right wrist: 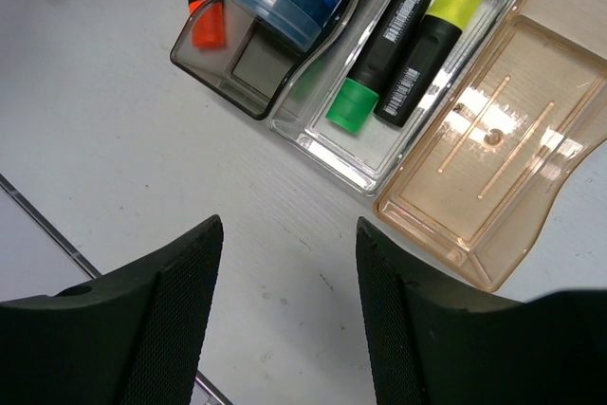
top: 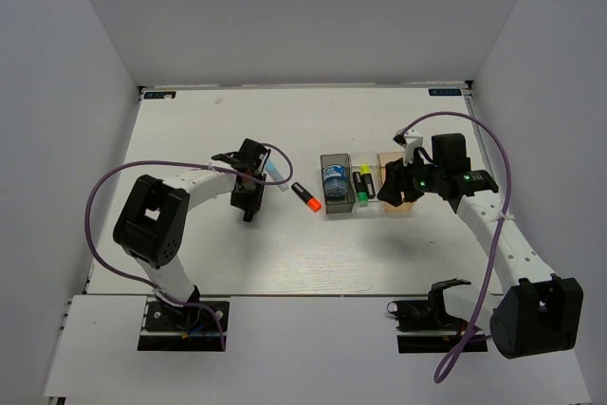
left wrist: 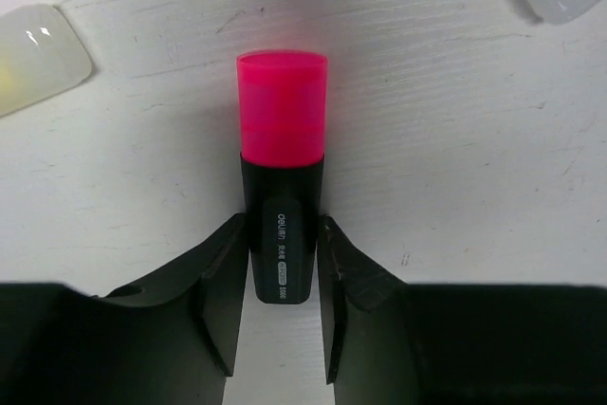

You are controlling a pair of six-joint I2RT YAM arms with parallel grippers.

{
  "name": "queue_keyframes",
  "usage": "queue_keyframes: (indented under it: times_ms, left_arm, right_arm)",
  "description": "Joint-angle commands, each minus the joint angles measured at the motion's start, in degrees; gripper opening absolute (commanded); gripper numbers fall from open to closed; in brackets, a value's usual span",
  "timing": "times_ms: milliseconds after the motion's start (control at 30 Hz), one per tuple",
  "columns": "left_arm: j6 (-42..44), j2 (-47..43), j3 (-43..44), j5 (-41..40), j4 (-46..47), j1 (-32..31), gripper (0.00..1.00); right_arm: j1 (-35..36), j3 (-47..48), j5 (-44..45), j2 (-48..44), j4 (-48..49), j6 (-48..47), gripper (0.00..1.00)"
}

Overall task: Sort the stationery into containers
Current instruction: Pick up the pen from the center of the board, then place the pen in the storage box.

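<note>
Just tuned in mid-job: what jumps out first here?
A pink highlighter sits between the fingers of the left end effector. The clear bin holds a green highlighter and a yellow highlighter, the tan bin beside it is empty, and an orange highlighter lies outside the grey bin.

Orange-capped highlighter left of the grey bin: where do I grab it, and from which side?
Take the orange-capped highlighter by its black barrel, from above, jaws across its narrow width. It lies flat and diagonal, orange end close to the dark grey bin, so that wall crowds the cap; the barrel end is free.
</note>
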Motion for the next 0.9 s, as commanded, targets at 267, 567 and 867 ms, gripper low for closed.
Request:
queue_keyframes:
  times_ms: [267,567,867]
  left_arm:
    - [-1.46,-5.51,0.14,0.24,-0.76,-2.17,0.00]
    - [-14.34,-9.86,13.85,10.08,3.62,-13.77,0.00]
    - [-33.98,7.52,23.06,18.96,26.65,-19.65,0.00]
  right_arm:
    - [-0.77,0.13,-2.18,-0.18,0.17,-0.07,0.91]
    - [-0.85,-0.05,-0.43,-0.17,0.87,0.54,0.13]
    - [-1.47,-0.93,5.56,-2.54,3.51,5.03,0.15]
